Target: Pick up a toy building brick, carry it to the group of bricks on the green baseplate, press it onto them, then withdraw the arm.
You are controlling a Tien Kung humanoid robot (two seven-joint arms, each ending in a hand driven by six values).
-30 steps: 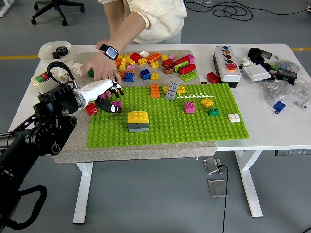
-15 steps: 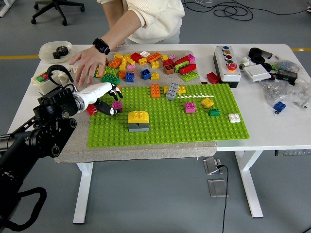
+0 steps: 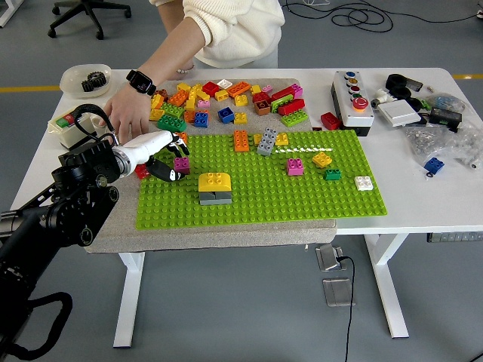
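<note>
A: Where is the left hand (image 3: 167, 154) found?

B: It is seen at the left edge of the green baseplate (image 3: 302, 197), reaching in from the left over the grey mat (image 3: 226, 232). Its dark fingers (image 3: 170, 173) are curled downward around a magenta brick (image 3: 181, 164), which lies on the baseplate just beside them. Whether the brick is truly gripped or only touched cannot be told, because the fingers are small and partly hidden.

A: And the group of bricks?

B: A yellow brick (image 3: 214, 181) is stacked on a grey brick (image 3: 215, 197) near the middle left of the baseplate, close to the right of the hand but apart from it. A red brick (image 3: 140, 171) is seen just under the white forearm.

A: Is anything done by the person?

B: The person's hand (image 3: 128, 117), with a black watch (image 3: 140, 81) on the wrist, is placed on the mat just behind the robot's hand, beside the pile of loose bricks (image 3: 226, 96). The right arm is not shown.
</note>
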